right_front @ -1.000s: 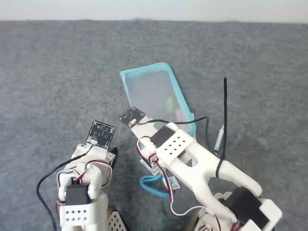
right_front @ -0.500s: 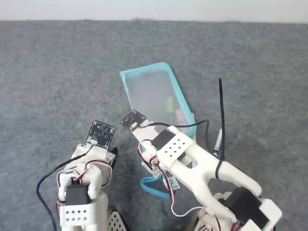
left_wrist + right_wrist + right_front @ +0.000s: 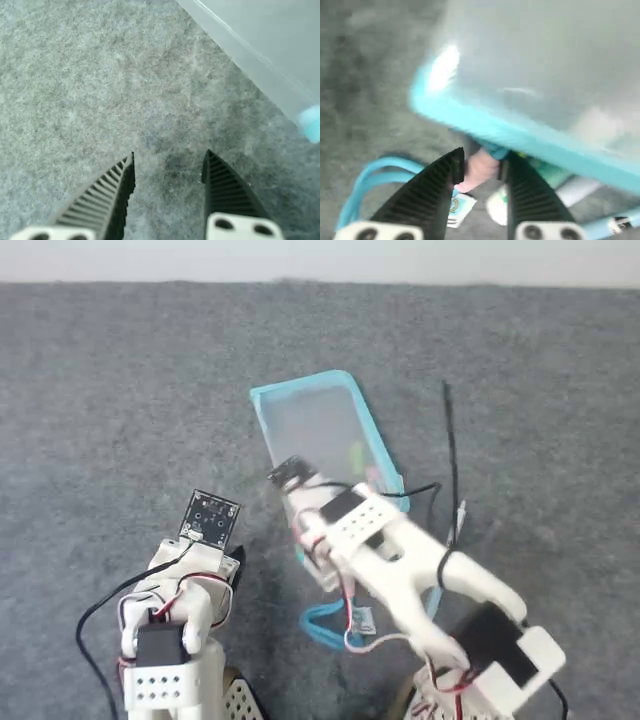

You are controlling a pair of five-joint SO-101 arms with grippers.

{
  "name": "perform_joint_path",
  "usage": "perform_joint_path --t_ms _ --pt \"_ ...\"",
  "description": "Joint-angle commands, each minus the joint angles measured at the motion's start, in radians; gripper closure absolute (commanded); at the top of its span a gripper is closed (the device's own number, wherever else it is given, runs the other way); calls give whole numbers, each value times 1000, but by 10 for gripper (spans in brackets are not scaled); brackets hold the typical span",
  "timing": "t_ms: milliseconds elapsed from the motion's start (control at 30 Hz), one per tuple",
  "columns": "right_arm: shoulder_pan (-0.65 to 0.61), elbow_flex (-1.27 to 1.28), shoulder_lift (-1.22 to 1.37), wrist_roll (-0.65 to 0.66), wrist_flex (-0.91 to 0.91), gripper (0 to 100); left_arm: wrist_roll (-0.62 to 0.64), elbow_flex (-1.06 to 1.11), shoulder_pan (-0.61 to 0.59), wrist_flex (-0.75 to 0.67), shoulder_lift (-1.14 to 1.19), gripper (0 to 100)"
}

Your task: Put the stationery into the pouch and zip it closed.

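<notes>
The pouch [image 3: 318,428], translucent with a teal rim, is laid flat around the middle of the counter [image 3: 120,390]. The right hand [image 3: 485,159] is held at the pouch's near end, closing on a pink piece [image 3: 479,173] just beside the teal rim. A teal loop [image 3: 322,626] is seen nearer the counter's near edge. The left hand [image 3: 170,165] is kept released above bare counter, near the pouch but apart from it.

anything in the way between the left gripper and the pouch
Nothing visible does. The left gripper hangs open over the grey carpet, and only bare carpet lies between it and the edge of the pouch. The right gripper is at the pouch's near end.
</notes>
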Motion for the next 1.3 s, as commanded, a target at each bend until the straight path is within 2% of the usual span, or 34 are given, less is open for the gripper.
perform_joint_path --t_ms 0,267,500,633,700,900,1133,1267 --pt "117 -78 -16 -5 5 973 -8 -8 -6 -34 -6 793" --pt "236 -296 -13 -3 -35 993 -8 -8 -6 -23 -6 793" --pt "249 -446 148 -2 31 993 -8 -8 -6 -18 -8 793" --pt "248 -477 217 49 48 991 -8 -8 -6 -18 -8 793" --pt "245 -486 240 34 50 959 -8 -8 -6 -18 -8 793" --pt "248 -485 265 2 53 776 -8 -8 -6 -18 -8 793" --pt "239 -483 274 -8 127 789 -8 -8 -6 -18 -8 793" --pt "211 -451 286 -100 119 789 -8 -8 -6 -18 -8 793"
